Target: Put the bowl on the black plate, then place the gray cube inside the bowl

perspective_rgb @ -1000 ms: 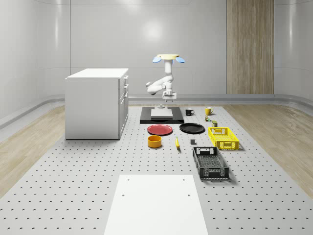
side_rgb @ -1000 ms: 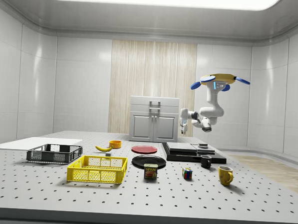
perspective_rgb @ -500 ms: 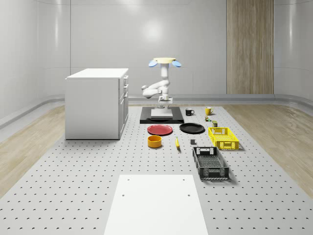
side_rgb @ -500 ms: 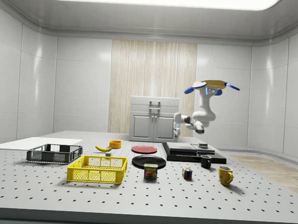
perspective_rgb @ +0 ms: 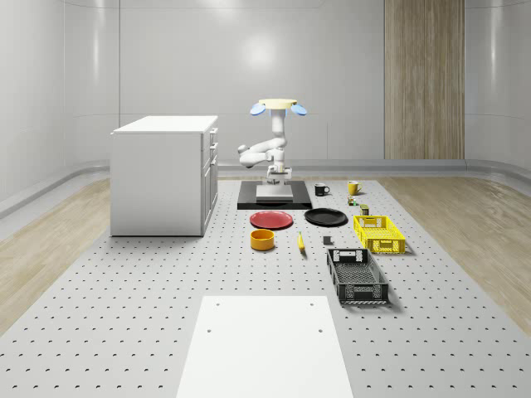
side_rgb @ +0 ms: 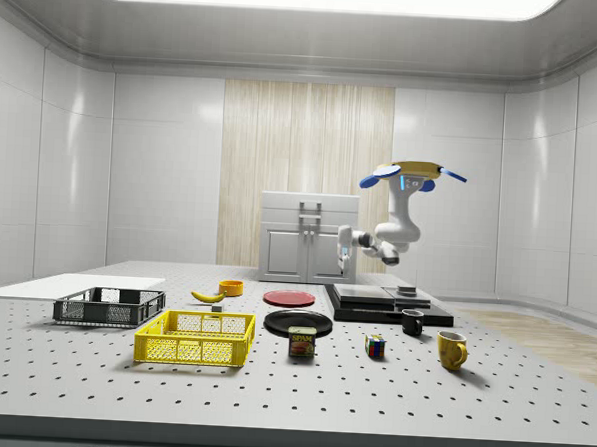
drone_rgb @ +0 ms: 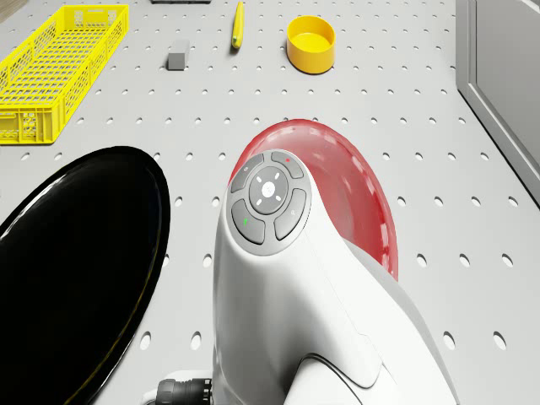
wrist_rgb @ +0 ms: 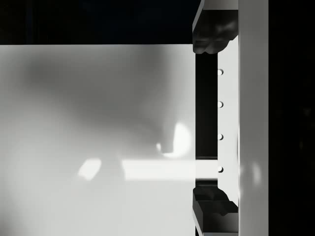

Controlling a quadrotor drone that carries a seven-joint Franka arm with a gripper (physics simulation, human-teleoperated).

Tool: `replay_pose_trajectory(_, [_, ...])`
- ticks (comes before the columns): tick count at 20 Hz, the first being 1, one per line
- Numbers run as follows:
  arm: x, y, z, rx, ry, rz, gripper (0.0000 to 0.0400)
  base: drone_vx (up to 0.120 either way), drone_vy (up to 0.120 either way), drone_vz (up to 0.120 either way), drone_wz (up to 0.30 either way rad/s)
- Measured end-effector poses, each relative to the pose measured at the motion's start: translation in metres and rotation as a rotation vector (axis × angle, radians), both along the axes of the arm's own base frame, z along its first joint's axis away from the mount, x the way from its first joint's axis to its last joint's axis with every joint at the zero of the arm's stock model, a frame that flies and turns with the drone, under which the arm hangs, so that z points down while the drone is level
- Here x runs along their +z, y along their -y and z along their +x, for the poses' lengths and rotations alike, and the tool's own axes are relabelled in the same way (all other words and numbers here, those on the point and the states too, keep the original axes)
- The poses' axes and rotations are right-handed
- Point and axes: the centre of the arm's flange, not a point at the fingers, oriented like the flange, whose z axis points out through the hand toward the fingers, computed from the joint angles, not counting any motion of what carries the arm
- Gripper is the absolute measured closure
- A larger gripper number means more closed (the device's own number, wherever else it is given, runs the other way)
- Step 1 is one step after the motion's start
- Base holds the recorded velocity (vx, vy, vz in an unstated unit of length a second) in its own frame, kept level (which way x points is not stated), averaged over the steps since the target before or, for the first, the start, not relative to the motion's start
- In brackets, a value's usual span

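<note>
I see the drone (perspective_rgb: 276, 105) hovering over the black pad (perspective_rgb: 275, 200) at the table's far end, arm bent, gripper (perspective_rgb: 277, 172) just above the pad w/ fingers wide apart. Yellow bowl (perspective_rgb: 263, 240) sits on the table in front of the red plate (perspective_rgb: 272, 220); black plate (perspective_rgb: 326, 217) beside that, whole-scene view's right. Gray cube (drone_rgb: 178, 57) near the banana (drone_rgb: 238, 24).

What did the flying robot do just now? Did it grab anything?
The drone slid toward the side view's left, hovering above the black platform, its arm swinging along. It grabbed nothing. The orange bowl, black plate and gray cube stayed put.
</note>
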Motion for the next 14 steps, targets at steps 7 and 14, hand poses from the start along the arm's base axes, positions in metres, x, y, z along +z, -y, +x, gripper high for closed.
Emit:
replay_pose_trajectory(7, [0.0,0.0,0.0,0.0,0.0,0.0,0.0,0.12,0.0,-0.04,0.0])
replay_pose_trajectory(14, [0.0,0.0,0.0,0.0,0.0,0.0,0.0,0.12,0.0,0.0,0.0])
